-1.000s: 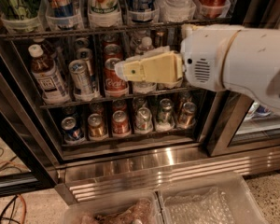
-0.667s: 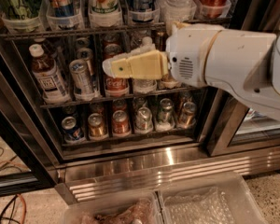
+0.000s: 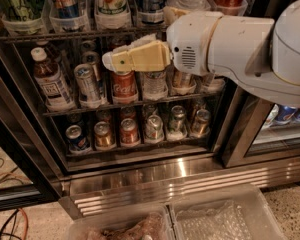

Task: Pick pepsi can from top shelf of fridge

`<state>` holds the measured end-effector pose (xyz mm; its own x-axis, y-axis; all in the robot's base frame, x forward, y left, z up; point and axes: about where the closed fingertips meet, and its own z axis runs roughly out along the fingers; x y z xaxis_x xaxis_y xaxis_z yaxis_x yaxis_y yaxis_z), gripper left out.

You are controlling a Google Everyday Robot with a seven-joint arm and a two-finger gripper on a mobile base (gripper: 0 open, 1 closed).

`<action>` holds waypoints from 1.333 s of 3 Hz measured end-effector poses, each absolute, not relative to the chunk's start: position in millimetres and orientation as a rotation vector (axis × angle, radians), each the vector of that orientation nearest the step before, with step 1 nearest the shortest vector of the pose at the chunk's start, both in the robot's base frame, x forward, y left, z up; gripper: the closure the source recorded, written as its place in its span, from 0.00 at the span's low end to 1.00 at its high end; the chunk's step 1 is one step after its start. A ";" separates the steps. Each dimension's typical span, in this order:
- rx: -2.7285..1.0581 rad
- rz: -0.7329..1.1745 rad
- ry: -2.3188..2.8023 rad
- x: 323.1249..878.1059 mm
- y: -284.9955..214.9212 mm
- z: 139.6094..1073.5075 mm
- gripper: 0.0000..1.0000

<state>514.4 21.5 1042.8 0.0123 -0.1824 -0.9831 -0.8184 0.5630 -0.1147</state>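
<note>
The white arm (image 3: 225,44) lies level across the fridge (image 3: 140,176), its gripper (image 3: 110,61) just under the top shelf (image 3: 50,35); opening cannot be told.

The pepsi can (image 3: 152,0) stands upright on the top shelf (image 3: 50,34), right of the shelf's middle at its front edge, seated in a clear plastic cup holder (image 3: 151,19). It is dark blue with pale lettering, and its upper part is cut off by the top of the view. The top shelf is a dark wire rack spanning the fridge (image 3: 190,180), a glass-door cooler with dark frames and a ribbed steel base. The gripper (image 3: 110,61) hangs just under the shelf's front edge, below and left of the can, not touching it.
</note>
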 end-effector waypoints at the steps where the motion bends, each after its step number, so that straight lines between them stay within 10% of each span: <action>1: -0.919 0.584 1.508 525.2 13.8 1047.1 0.00; 4: -0.917 0.529 1.520 532.1 11.1 1051.9 0.01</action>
